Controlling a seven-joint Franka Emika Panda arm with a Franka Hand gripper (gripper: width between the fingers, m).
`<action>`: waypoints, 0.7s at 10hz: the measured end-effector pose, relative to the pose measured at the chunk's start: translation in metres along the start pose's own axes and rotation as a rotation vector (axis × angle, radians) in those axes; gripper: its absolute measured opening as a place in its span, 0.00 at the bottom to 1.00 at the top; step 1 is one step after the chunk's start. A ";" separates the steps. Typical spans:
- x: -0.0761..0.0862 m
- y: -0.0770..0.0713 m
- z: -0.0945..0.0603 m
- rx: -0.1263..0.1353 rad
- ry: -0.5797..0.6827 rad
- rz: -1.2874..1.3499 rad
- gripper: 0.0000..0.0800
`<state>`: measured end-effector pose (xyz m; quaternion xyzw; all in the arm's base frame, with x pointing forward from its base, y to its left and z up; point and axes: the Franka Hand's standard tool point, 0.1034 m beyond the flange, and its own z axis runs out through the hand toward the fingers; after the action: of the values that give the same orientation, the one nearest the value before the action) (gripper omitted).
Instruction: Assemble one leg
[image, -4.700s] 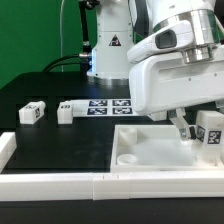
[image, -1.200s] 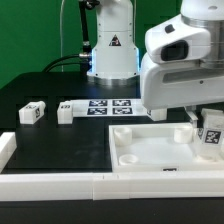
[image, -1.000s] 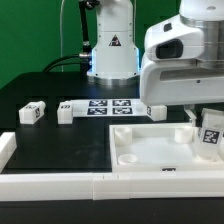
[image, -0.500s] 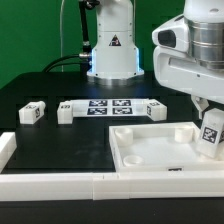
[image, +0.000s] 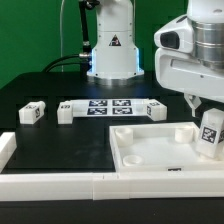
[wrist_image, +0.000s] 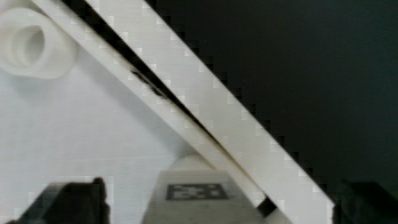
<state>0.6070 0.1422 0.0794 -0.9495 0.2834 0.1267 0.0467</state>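
Note:
A white leg (image: 210, 134) with a square tag stands in the right near corner of the white panel (image: 150, 152), a little tilted. My gripper (image: 206, 106) hangs just above it, open, with one finger (image: 190, 103) showing. In the wrist view the leg's tag (wrist_image: 196, 190) lies between my two dark fingertips (wrist_image: 71, 205), with gaps on both sides; my gripper (wrist_image: 214, 207) holds nothing. The panel's floor (wrist_image: 80, 130), its rim (wrist_image: 178, 90) and a round socket (wrist_image: 27, 45) fill that view.
Three more legs lie on the black table: two at the exterior view's left (image: 33, 112) (image: 66, 111) and one behind the panel (image: 157, 110). The marker board (image: 110, 105) lies between them. A white rail (image: 60, 185) runs along the front edge.
My gripper has let go of the leg and risen, shifting toward the exterior view's right. The leg stays standing in the panel's corner.

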 end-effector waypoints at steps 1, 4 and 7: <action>0.001 -0.001 0.000 0.001 0.004 -0.158 0.81; 0.008 -0.002 0.002 0.009 0.041 -0.613 0.81; 0.013 0.003 0.002 0.003 0.042 -0.962 0.81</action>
<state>0.6155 0.1334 0.0737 -0.9751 -0.1870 0.0713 0.0956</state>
